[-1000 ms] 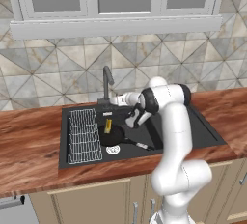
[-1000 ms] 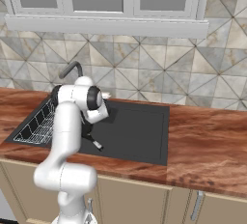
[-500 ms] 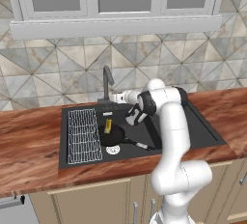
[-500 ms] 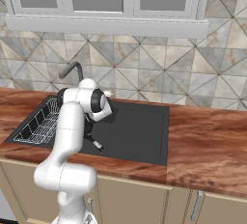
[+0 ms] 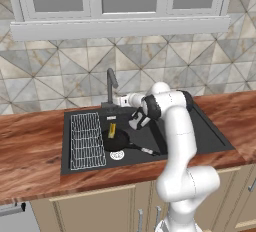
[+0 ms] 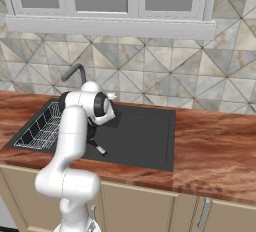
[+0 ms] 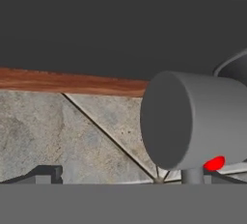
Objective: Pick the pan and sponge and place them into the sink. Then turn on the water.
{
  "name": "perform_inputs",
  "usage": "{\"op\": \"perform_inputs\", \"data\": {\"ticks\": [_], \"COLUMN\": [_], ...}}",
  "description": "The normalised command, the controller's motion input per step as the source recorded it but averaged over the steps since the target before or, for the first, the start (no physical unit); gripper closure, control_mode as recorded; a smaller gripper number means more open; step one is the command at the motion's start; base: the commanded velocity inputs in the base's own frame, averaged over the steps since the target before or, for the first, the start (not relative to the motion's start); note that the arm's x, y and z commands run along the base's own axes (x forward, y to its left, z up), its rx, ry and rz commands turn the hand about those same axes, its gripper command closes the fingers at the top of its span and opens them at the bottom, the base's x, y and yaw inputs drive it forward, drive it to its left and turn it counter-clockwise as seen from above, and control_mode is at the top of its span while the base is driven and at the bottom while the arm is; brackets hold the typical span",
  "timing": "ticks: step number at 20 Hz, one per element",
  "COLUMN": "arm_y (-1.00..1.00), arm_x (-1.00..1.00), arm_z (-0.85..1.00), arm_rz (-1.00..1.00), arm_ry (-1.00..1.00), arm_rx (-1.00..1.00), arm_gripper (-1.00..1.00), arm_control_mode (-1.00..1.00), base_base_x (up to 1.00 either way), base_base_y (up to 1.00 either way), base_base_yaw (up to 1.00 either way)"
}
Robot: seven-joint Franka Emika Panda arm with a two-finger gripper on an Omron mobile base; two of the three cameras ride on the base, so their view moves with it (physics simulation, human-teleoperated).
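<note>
The black pan point(image 5: 114, 140) lies in the black sink point(image 5: 196, 132), its long handle pointing right toward the front. The yellow and green sponge point(image 5: 112, 130) rests against the pan's far rim. My gripper point(image 5: 118, 100) is open and empty at the base of the dark faucet point(image 5: 111, 83), behind the basin. In the hand view the fingertips point(image 7: 49, 173) stand wide apart, with the faucet's grey cylindrical handle point(image 7: 193, 119) close ahead by the right tip. From the right my gripper point(image 6: 112, 96) reaches up to the faucet point(image 6: 74, 71). No water is in view.
A white wire rack point(image 5: 87, 140) fills the left part of the basin. Wooden counter point(image 5: 30, 141) runs on both sides of the sink point(image 6: 145, 136). The tiled wall point(image 7: 58, 136) rises right behind the faucet, and a window ledge point(image 5: 120, 28) hangs above.
My hand has crept a little left toward the faucet base. Pan and sponge have not moved, and the jaws stay open.
</note>
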Motion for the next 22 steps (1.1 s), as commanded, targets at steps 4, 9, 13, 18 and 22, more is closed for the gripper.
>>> {"op": "perform_inputs", "data": {"ticks": [4, 9, 13, 18, 22], "arm_y": [0.06, 0.04, 0.18, 0.25, 0.05], "arm_x": [0.30, 0.04, 0.06, 0.07, 0.07], "arm_z": [-0.22, -0.14, -0.22, -0.25, -0.28], "arm_rz": [-0.05, -0.04, -0.05, -0.05, -0.03], "arm_ry": [0.01, 0.17, 0.23, 0.22, 0.21], "arm_rx": [0.01, 0.01, -0.02, -0.03, -0.02], "arm_gripper": [-1.00, -1.00, -1.00, 1.00, 1.00], "arm_control_mode": [-1.00, -1.00, -1.00, -1.00, -1.00], "base_base_x": [0.00, 0.00, 0.00, 0.00, 0.00], "base_base_y": [0.00, 0.00, 0.00, 0.00, 0.00], "base_base_yaw": [0.00, 0.00, 0.00, 0.00, 0.00]}}
